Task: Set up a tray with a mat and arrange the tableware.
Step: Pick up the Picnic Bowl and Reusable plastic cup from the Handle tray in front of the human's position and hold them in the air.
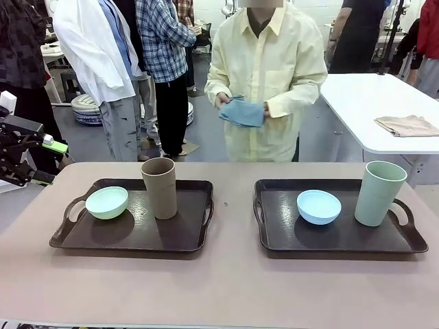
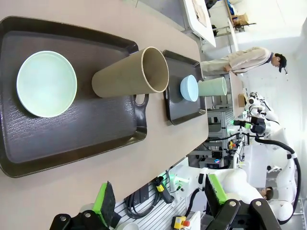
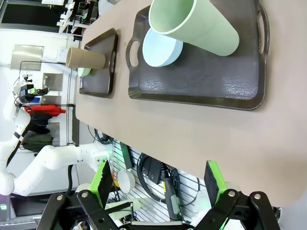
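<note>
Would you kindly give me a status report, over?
Left tool open, right tool open, both empty. Mint bowl, brown tumbler on left tray; blue bowl, sage tumbler on right tray. Person holds blue cloth; no mat down.

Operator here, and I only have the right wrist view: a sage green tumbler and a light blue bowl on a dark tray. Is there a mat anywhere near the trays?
Observer: The person at the far side of the table holds a folded blue cloth.
Operator: What sits with the brown tumbler on the other tray?
Observer: A mint green bowl. It is on the left tray, apart from the brown tumbler and to its left in the front view.
Operator: Is the left arm busy?
Observer: No. The left gripper hangs by the table's far left corner, its fingers apart and empty.
</note>
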`<state>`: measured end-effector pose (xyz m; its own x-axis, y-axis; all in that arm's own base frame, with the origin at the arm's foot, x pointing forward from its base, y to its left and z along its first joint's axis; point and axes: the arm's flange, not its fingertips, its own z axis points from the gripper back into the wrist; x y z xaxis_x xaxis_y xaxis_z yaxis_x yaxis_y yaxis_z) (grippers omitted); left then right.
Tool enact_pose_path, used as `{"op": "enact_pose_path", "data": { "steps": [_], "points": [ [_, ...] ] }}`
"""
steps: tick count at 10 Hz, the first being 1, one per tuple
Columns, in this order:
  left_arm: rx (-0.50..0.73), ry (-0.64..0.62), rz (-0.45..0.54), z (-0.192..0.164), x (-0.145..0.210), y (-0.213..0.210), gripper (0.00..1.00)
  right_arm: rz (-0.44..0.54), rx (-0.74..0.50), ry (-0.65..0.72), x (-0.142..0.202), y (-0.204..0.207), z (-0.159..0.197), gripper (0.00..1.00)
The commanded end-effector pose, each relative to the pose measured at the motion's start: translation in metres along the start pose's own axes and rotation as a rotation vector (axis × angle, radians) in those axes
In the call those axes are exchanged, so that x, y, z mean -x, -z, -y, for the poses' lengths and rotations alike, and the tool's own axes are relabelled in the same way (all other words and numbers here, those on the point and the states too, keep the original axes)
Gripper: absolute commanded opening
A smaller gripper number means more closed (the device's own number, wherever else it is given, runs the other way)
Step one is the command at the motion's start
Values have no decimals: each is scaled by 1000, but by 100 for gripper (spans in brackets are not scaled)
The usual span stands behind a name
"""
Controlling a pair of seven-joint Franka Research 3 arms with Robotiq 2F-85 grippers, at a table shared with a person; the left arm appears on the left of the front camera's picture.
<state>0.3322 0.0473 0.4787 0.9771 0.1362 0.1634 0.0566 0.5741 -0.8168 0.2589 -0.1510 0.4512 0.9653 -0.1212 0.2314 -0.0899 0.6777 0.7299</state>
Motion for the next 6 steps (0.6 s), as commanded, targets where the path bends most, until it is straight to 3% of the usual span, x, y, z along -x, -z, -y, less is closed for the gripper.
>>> {"op": "enact_pose_path", "data": {
  "steps": [1, 6],
  "points": [
    [18, -6, 2, -1, 0, -1, 100, 4, -18, -11, -1, 1, 1, 100],
    [18, -6, 2, -1, 0, -1, 100, 4, -18, -11, -1, 1, 1, 100]
  ]
}}
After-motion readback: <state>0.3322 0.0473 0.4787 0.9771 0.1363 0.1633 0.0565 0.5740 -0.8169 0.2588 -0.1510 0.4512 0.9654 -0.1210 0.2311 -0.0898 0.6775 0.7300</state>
